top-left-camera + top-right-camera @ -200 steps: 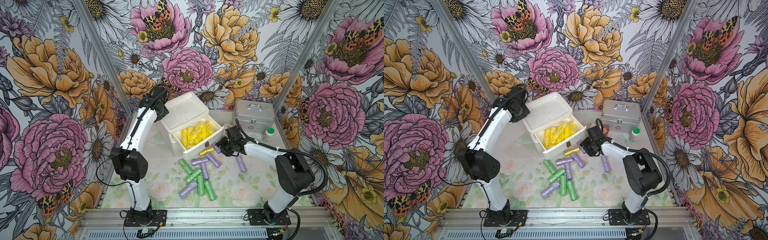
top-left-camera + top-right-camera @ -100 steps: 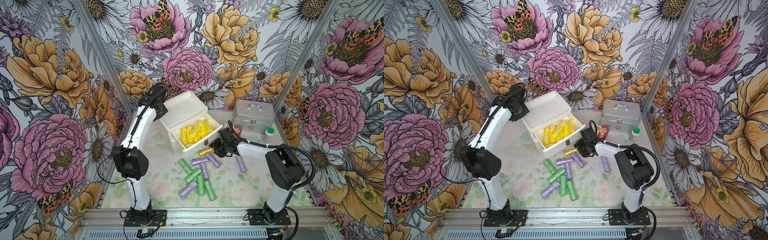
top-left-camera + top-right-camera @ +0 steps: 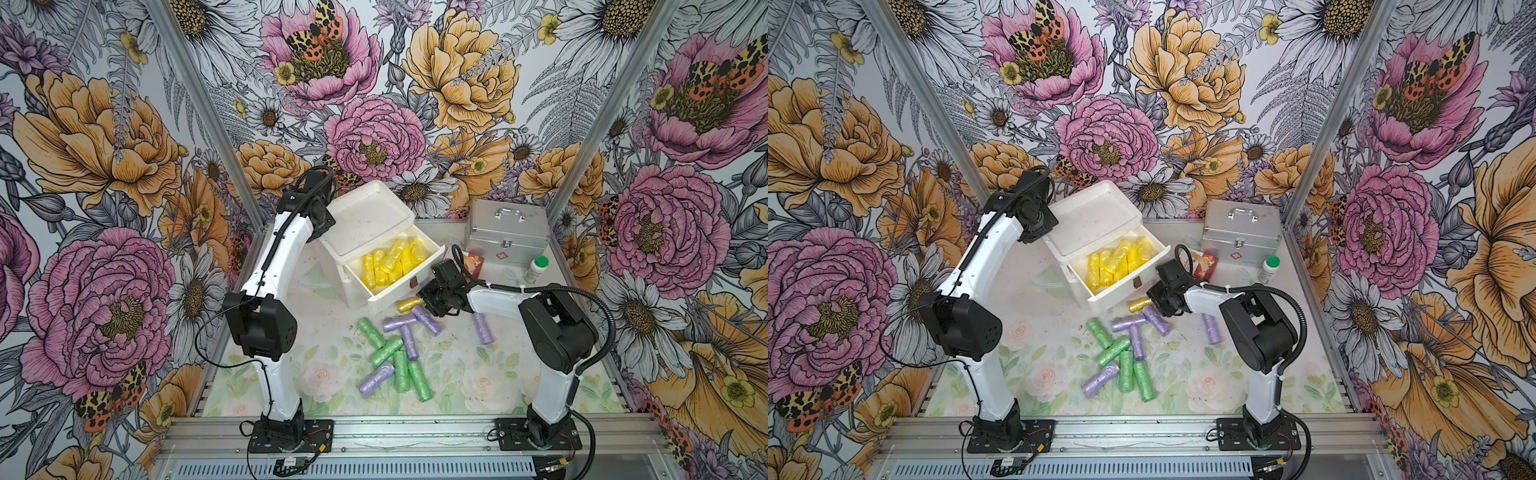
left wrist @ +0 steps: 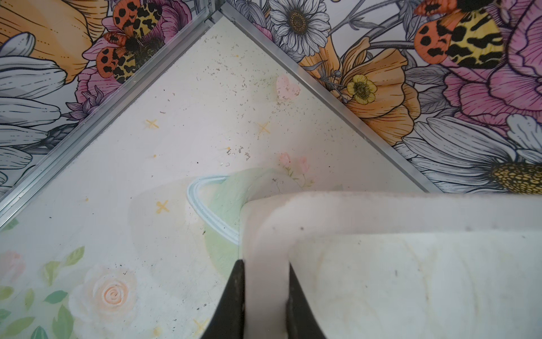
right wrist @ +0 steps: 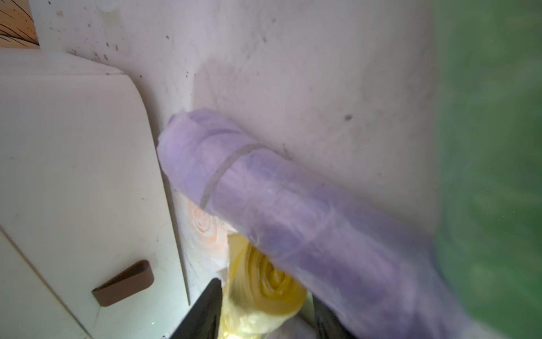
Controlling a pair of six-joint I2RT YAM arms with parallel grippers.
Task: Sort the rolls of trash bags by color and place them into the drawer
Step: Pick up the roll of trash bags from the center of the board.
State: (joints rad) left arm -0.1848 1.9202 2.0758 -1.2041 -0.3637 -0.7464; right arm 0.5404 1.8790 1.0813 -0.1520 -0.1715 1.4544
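Observation:
A white drawer box [image 3: 365, 216] stands at the back, its drawer [image 3: 417, 286] pulled open and holding several yellow rolls [image 3: 390, 262]. My left gripper [image 4: 265, 264] is shut on the box's rim [image 4: 265, 234], at its back left corner [image 3: 322, 220]. One yellow roll [image 3: 408, 304] [image 5: 264, 293] lies on the table in front of the drawer. My right gripper [image 5: 265, 289] [image 3: 1150, 302] is closing its fingers around this roll's end. A lilac roll [image 5: 293, 211] lies right against it. Green rolls [image 3: 386, 351] and lilac rolls [image 3: 399, 323] are scattered nearer the front.
A silver case [image 3: 509, 232] stands at the back right, with a red packet [image 3: 475, 262] and a white bottle with a green cap [image 3: 537, 269] beside it. One lilac roll [image 3: 483, 328] lies apart under my right forearm. The drawer front has a brown pull tab [image 5: 123, 283].
My right gripper has slid left to the yellow roll in front of the drawer and its jaws have narrowed around it. The left arm has not moved.

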